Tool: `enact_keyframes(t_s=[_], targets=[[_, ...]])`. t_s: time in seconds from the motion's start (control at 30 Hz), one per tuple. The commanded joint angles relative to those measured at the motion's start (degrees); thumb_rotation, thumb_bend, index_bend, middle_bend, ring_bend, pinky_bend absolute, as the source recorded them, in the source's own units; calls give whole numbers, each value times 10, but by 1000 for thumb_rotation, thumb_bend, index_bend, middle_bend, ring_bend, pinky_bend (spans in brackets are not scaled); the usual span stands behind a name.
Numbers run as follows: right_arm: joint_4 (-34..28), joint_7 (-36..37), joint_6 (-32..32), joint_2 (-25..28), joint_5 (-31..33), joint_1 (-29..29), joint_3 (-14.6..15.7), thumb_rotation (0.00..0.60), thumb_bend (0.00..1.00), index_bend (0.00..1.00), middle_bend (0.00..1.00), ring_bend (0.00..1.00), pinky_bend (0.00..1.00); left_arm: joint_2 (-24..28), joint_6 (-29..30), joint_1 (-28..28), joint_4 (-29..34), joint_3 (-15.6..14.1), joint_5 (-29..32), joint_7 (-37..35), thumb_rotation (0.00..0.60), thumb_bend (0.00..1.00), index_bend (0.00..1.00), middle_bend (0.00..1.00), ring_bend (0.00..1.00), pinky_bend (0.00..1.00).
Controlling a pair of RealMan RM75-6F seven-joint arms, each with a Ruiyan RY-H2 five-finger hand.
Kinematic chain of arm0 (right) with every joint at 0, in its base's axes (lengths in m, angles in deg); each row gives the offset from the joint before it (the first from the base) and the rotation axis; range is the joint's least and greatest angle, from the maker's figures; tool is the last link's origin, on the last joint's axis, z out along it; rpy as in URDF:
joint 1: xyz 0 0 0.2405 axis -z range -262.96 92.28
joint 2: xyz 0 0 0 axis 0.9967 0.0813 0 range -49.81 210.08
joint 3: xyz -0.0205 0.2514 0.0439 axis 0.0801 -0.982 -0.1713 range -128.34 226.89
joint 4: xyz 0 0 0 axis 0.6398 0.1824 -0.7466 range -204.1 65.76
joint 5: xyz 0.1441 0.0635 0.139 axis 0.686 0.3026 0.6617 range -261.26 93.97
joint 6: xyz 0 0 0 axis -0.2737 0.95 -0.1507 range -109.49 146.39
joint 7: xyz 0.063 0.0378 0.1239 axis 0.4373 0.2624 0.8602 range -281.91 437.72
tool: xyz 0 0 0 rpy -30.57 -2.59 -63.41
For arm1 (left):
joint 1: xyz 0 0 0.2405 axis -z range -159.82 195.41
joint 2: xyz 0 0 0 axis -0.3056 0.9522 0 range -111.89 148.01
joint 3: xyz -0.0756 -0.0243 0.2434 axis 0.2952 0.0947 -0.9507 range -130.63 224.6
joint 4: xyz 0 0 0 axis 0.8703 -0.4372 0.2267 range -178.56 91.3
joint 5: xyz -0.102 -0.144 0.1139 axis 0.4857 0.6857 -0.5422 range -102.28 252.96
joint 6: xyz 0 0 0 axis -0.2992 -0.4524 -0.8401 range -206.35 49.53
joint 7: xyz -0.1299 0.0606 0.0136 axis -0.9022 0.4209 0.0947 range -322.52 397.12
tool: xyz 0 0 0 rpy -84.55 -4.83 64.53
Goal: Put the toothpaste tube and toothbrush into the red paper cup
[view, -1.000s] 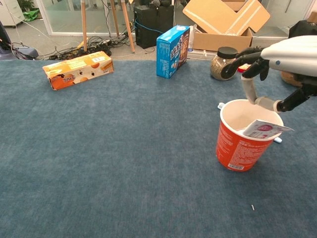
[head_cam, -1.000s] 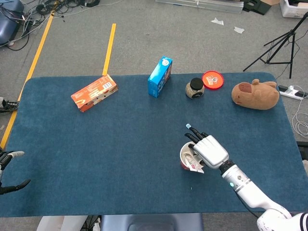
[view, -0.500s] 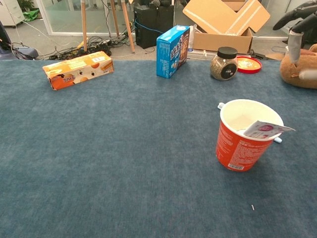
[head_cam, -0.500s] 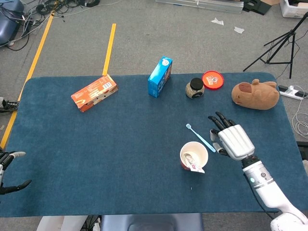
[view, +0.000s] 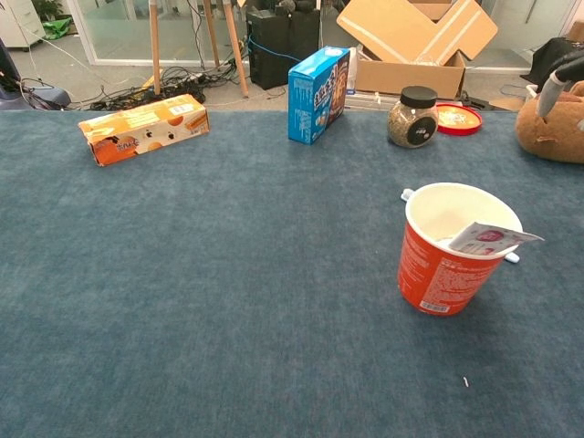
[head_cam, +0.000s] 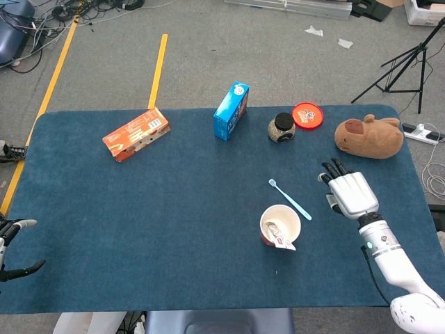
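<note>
The red paper cup (head_cam: pixel 279 225) (view: pixel 453 246) stands upright on the blue table, with the toothpaste tube (head_cam: pixel 281 236) (view: pixel 491 238) inside it, its flat end sticking over the rim. The light blue toothbrush (head_cam: pixel 289 198) lies flat on the cloth just behind the cup; in the chest view only its ends (view: pixel 406 193) peek out past the cup. My right hand (head_cam: pixel 350 193) (view: pixel 564 78) hovers to the right of the cup, fingers half curled, holding nothing. My left hand (head_cam: pixel 12 247) shows at the far left edge, fingers apart and empty.
Along the back stand an orange box (head_cam: pixel 135 133), an upright blue carton (head_cam: pixel 231 110), a dark-lidded jar (head_cam: pixel 281 128), a red lid (head_cam: pixel 307 114) and a brown plush toy (head_cam: pixel 369 136). The table's blue cloth (head_cam: pixel 174 209) has its front edge close below the cup.
My right hand has drawn away from above the cup toward the right, uncovering the toothbrush lying behind the cup. The tube stays in the cup. The left hand is still.
</note>
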Motion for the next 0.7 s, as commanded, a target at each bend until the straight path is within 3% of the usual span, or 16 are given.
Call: enact_keyframes(t_s=[0.03,0.1,0.17,0.23,0.43,0.7], targets=[[-14,-40,-36,10,53,-23,1,600,586,332,722,617,923,0,0,0,0,0,0,0,600,0,252,267,199,202],[-21,-67,-54,13,90,-38,4,600,719,332,870,749,994,0,-1,0,0,0,0,0,600,0,252,267,199,202],[-28,-95,-71,12,138,-56,7,600,848,332,974,860,1000,0,0,0,0,0,0,1,600,0,252,267,199,202],[-37,-116,-92,13,194,-78,11,600,899,332,1000,918,1000,0,-1,0,0,0,0,0,600,0,252,267,199,202],[-34,-170,-127,-3,341,-151,33,600,928,332,1000,996,1000,1,0,0,0,-1,-1,-2,600,0,252,267,199,202],[-7,-202,-127,-54,420,-211,68,600,926,332,1000,1000,1000,2,1,-1,0,-1,-3,-5,600,0,252,267,199,202]])
